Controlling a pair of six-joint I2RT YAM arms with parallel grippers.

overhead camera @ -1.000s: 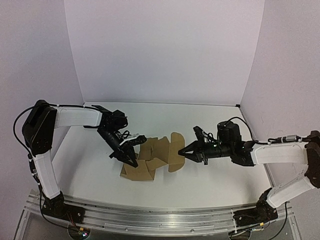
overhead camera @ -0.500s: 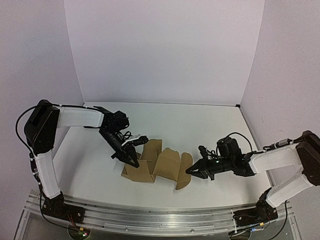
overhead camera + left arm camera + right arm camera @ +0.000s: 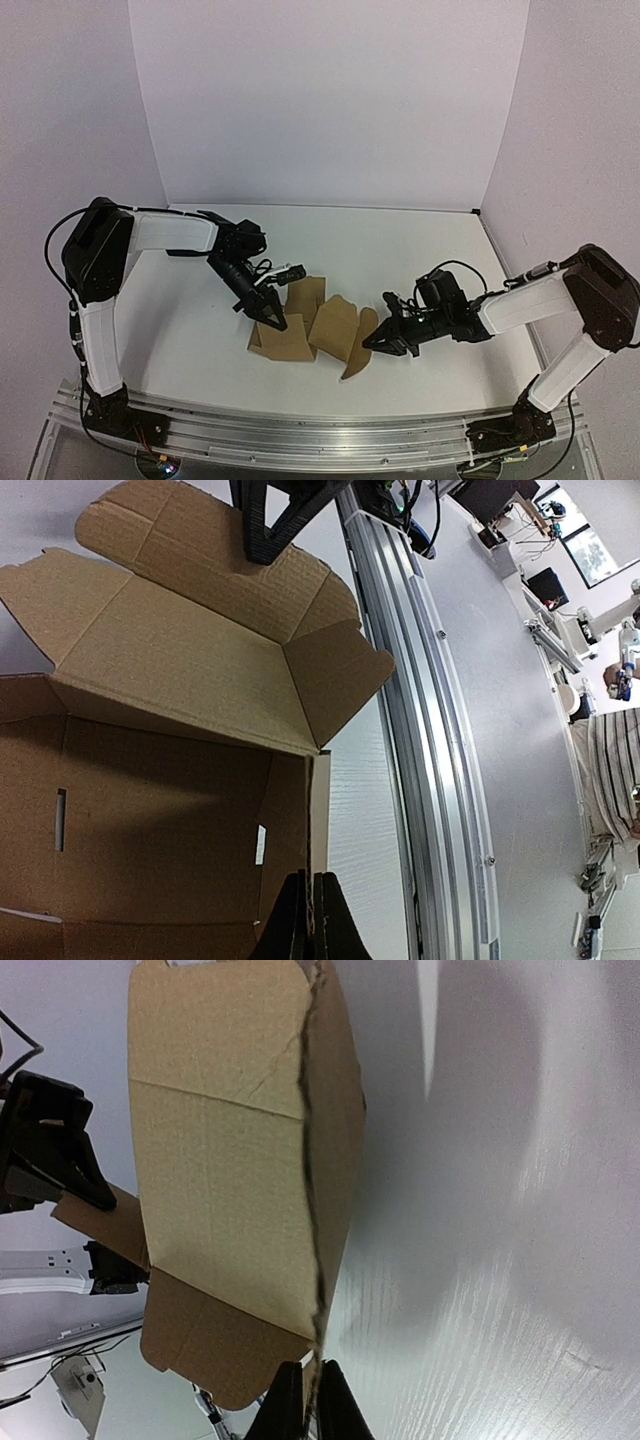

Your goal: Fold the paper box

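Note:
The paper box [image 3: 322,336] is brown cardboard, partly folded, lying in the middle of the white table with panels tilted up. My left gripper [image 3: 272,321] reaches down onto its left side. In the left wrist view the left gripper [image 3: 309,916] is shut on the thin edge of an upright wall of the box [image 3: 170,670], whose slotted inside face lies in shadow. My right gripper [image 3: 372,343] is low at the box's right end. In the right wrist view the right gripper [image 3: 304,1400] pinches the edge of a raised panel of the box [image 3: 230,1160], with a rounded flap hanging below.
An aluminium rail [image 3: 320,432] runs along the near edge of the table, in front of the box, and it shows in the left wrist view as the rail [image 3: 430,730]. White walls [image 3: 320,100] close off the back and both sides.
My right gripper has moved mainly down, taking the box's right flap with it and tilting the panels up. The left gripper has shifted slightly right, still on its wall.

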